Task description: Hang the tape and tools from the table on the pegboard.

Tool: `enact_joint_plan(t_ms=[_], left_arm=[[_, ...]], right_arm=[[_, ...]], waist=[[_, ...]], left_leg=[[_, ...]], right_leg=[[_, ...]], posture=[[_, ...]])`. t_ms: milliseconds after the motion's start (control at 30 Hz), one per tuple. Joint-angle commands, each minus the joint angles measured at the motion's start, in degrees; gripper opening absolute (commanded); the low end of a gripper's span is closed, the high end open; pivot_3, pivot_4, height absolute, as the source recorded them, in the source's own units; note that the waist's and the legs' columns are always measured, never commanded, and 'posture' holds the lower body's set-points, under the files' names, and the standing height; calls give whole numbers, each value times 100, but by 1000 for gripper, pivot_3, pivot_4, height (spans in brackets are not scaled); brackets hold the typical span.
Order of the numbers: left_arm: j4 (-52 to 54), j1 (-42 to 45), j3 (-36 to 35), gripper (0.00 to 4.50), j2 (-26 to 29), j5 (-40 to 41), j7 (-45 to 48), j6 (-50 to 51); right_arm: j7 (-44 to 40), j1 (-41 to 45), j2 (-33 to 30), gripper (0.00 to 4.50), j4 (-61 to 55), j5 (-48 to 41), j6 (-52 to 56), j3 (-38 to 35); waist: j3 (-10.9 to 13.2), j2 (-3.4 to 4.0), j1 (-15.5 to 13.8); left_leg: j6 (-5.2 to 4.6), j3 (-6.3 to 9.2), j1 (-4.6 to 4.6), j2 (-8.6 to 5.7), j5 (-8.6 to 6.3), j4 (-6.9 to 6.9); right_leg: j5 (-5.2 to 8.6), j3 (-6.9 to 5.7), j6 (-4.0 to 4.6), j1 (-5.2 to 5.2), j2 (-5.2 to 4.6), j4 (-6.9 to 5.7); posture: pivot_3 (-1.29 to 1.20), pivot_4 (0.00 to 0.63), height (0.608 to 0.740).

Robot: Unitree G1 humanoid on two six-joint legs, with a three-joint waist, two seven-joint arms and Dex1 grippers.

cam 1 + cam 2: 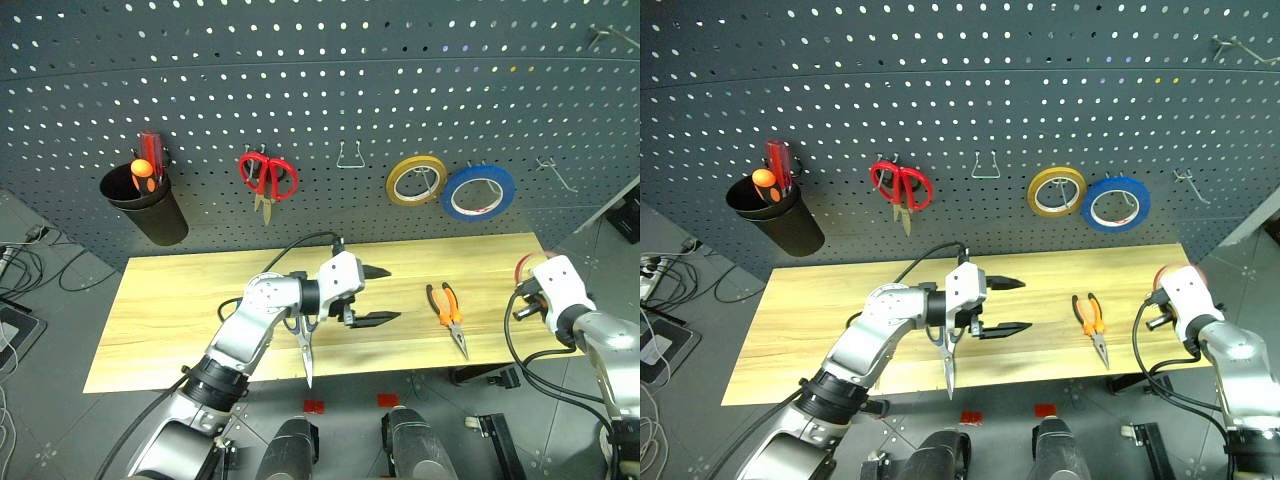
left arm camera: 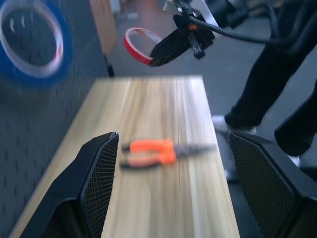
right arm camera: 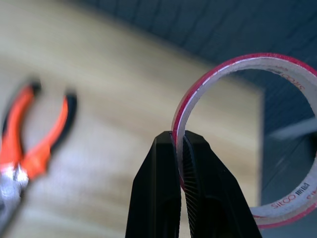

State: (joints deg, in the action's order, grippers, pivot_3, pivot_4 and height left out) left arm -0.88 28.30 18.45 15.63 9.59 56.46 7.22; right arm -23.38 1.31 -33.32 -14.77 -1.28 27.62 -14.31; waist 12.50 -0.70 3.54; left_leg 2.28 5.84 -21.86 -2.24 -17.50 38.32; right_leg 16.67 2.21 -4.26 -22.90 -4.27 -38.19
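One red tape ring [image 3: 247, 134] sits clamped in the right hand [image 3: 179, 144]; the left hand [image 1: 380, 295] gapes to the left of one pliers [image 1: 447, 312].

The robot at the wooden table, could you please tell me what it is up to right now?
Its right gripper is shut on the thin red ring of tape, held above the right end of the light wooden table. The left gripper hangs open over the table's middle, holding nothing. Orange-and-black needle-nose pliers lie on the table; steel scissors lie near its front edge. The dark grey pegboard stands behind.
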Motion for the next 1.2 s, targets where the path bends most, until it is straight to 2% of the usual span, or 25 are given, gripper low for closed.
enact_joint_plan(t_ms=[33,100,267,433,533,633,733,900,1000,1067,1100,1200], left_arm=[[22,203,-192,3738,-198,201,-187,-29],[-30,285,-214,3738,-250,218,-206,-6],[-179,421,-127,3738,-412,154,-299,-54],[-311,537,-131,3738,-532,132,-372,-93],[-366,567,-148,3738,-552,136,-409,-109],[-390,536,-148,3738,-535,127,-420,-115],[-433,492,-176,3738,-489,123,-427,-116],[-630,398,-226,3738,-194,11,-358,-276],[-903,278,-199,3738,288,-189,-113,-556],[-1098,223,-197,3738,582,-272,58,-678],[-1201,211,-204,3738,720,-306,139,-722],[-1444,215,-271,3738,980,-370,242,-836]], right_arm=[[374,286,206,15,-646,-33,-295,-149],[492,735,303,15,-367,-63,-423,-138],[689,2026,377,15,1270,-70,-1021,-86],[770,3011,322,15,3115,-132,-1670,-159],[688,3506,286,15,4069,-271,-1915,-226],[458,3686,340,15,4401,-580,-1897,-295],[422,3552,414,832,4228,-722,-1822,-294],[565,2440,603,2460,2653,-714,-822,-27],[883,1443,888,3481,1300,-639,580,312],[1097,1080,1086,4223,687,-593,1287,537],[1176,978,1177,4451,459,-578,1553,653],[1466,910,1449,4451,181,-490,2255,926]], waist=[[0,0,44],[1,0,92],[5,-5,148],[5,-4,140],[5,-4,150],[5,-4,150],[4,-3,149],[1,1,143],[-2,6,144],[-3,8,163],[-4,10,174],[-4,10,196]], left_leg=[[-1,-2,0,0,0,8],[-5,-11,-1,-3,1,26],[-41,-14,15,-9,-4,51],[-21,-12,3,-6,8,46],[-21,-25,-5,-6,8,45],[-21,-27,-5,-3,8,45],[-21,-26,-6,-1,8,46],[-21,-19,-6,1,8,46],[-21,-21,-14,0,8,47],[-20,-26,-22,1,9,50],[-20,-32,-23,-1,9,50],[-26,-35,-16,-5,7,54]], right_leg=[[-4,3,-1,0,3,-2],[-14,15,-5,1,3,-8],[-34,16,-9,30,6,-5],[-34,11,-8,22,10,9],[-34,19,-8,11,2,10],[-34,21,-8,9,3,8],[-34,20,-8,9,4,4],[-35,16,-9,9,4,1],[-35,22,-9,-6,4,-5],[-34,30,-9,-28,5,-30],[-34,39,-9,-37,4,-41],[-34,47,-8,-39,3,-59]], posture=[[-138,204,740],[-140,208,740],[-131,204,740],[-119,196,740],[-115,197,740],[-111,195,740],[-115,192,740],[-125,187,740],[-125,187,740],[-142,190,740],[-145,194,740],[-142,197,740]])
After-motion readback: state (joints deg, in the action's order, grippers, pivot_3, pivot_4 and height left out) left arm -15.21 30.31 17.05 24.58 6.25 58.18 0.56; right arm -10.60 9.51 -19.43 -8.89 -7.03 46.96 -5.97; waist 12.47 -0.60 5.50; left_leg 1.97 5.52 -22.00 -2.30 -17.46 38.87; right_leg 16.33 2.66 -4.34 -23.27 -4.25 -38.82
